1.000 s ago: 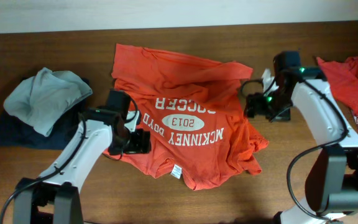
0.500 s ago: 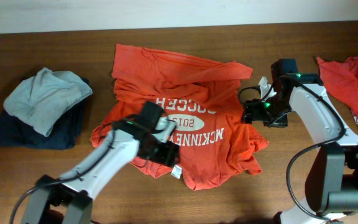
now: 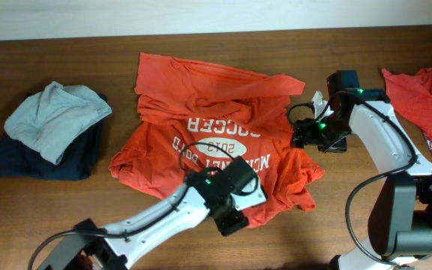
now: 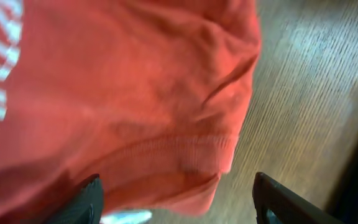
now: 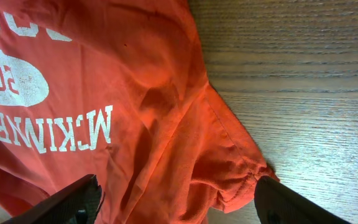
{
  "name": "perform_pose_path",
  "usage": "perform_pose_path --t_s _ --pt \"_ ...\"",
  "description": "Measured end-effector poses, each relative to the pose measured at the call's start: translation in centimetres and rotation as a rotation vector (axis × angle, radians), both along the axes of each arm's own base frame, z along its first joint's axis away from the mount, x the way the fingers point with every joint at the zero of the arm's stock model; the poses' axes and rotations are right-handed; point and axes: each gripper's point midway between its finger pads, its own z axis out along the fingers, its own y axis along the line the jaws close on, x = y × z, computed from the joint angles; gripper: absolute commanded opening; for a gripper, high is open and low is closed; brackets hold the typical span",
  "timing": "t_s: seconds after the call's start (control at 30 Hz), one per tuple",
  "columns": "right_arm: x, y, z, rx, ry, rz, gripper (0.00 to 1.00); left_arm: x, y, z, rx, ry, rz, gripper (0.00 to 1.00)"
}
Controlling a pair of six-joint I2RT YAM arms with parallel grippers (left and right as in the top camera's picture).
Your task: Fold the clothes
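Note:
The clothes are an orange-red T-shirt [image 3: 201,112] with white "McKinney Boyd 2013 Soccer" print, lying rumpled and spread on the middle of the table, and a second red shirt [image 3: 424,101] at the right edge. My left gripper [image 3: 235,214] hovers open over the middle shirt's near hem [image 4: 211,148], nothing between its fingers [image 4: 87,202]. My right gripper [image 3: 300,135] stands open above that shirt's right side, over its sleeve [image 5: 241,168], which lies beneath the wide-apart fingers [image 5: 73,202] untouched. In the wrist views the grippers [image 4: 179,205] [image 5: 176,205] hold nothing.
A folded grey garment [image 3: 57,116] lies on a navy one [image 3: 28,161] at the left of the wooden table [image 3: 351,202]. The left arm [image 3: 148,221] crosses the table's front. The back wall edge runs along the top.
My left arm has swung right, from the shirt's left edge to its near hem at the middle. The right gripper shifted very slightly down. The shirt lies as before.

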Motion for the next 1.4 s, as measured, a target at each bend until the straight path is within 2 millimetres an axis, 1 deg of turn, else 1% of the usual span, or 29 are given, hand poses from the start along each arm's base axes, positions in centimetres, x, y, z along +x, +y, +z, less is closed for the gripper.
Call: perform_pose_path --t_s 0.03,0.1,0.13,0.23,0.3,0.33,0.37,0.4,0.43,0.47,0.53,0.7,0.8,0.83,0.93,1.0,1.1,1.13,1.27,1.33,1.4 --pt "0.0 0.0 0.0 0.0 0.0 0.0 0.84 -0.1 -0.3 -0.3 0.004 -0.007 -0.022 0.78" --pt "0.0 0.0 0.0 0.0 0.0 0.0 0.84 -0.7 -0.5 -1.3 0.033 -0.01 -0.071 0.84" --pt "0.0 0.0 0.0 0.0 0.0 0.0 0.84 -0.9 -0.5 -1.7 0.049 -0.007 -0.094 0.86" --pt "0.0 0.0 0.0 0.0 0.0 0.0 0.84 -1.9 0.0 -2.5 0.095 0.007 -0.155 0.86" --pt "-0.1 0.0 0.0 0.0 0.002 -0.001 0.84 -2.4 0.2 -2.7 0.116 0.008 -0.187 0.84" --pt "-0.1 0.0 0.0 0.0 0.004 0.0 0.84 -2.6 0.2 -2.7 0.121 0.005 -0.202 0.78" --pt "-0.1 0.0 0.0 0.0 0.004 0.0 0.84 -2.7 0.2 -2.7 0.124 0.002 -0.211 0.63" --pt "-0.1 0.0 0.0 0.0 0.004 0.0 0.84 -2.7 0.2 -2.7 0.125 -0.002 -0.22 0.36" --pt "-0.1 0.0 0.0 0.0 0.004 0.0 0.84 -2.7 0.2 -2.7 0.125 -0.002 -0.223 0.18" --pt "-0.1 0.0 0.0 0.0 0.003 0.0 0.84 -2.7 0.2 -2.7 0.126 -0.004 -0.227 0.1" --pt "0.0 0.0 0.0 0.0 0.001 -0.001 0.84 -2.6 0.2 -2.7 0.127 -0.007 -0.228 0.0" --pt "0.1 0.0 0.0 0.0 -0.005 -0.001 0.84 -2.6 0.4 -2.8 0.137 -0.003 -0.202 0.01" --pt "0.6 0.0 0.0 -0.001 -0.025 -0.001 0.84 -3.5 2.1 -2.6 0.212 0.05 -0.159 0.01" --pt "0.9 0.0 0.1 0.0 -0.035 -0.001 0.84 -4.0 3.1 -2.4 0.255 0.081 -0.142 0.01" --pt "2.2 0.0 0.2 -0.002 -0.092 -0.002 0.84 -5.3 5.2 -1.5 0.351 0.156 -0.08 0.01" --pt "3.6 -0.1 0.5 -0.002 -0.151 -0.01 0.84 -6.1 6.3 -1.0 0.403 0.196 -0.008 0.0" --pt "5.8 -0.1 1.1 0.001 -0.239 -0.034 0.82 -6.9 7.1 -0.7 0.436 0.252 0.074 0.0" --pt "6.8 -0.2 1.4 0.004 -0.276 -0.049 0.79 -7.1 7.3 -0.5 0.442 0.274 0.107 0.01" --pt "9.4 -0.2 2.5 0.018 -0.382 -0.099 0.72 -7.7 8.1 -0.2 0.473 0.328 0.204 0.0" --pt "10.5 -0.2 2.8 0.026 -0.422 -0.121 0.7 -8.1 8.7 0.1 0.501 0.355 0.248 0.01" --pt "11.5 -0.3 2.7 0.031 -0.449 -0.134 0.67 -8.4 9.4 0.4 0.531 0.379 0.28 0.01"
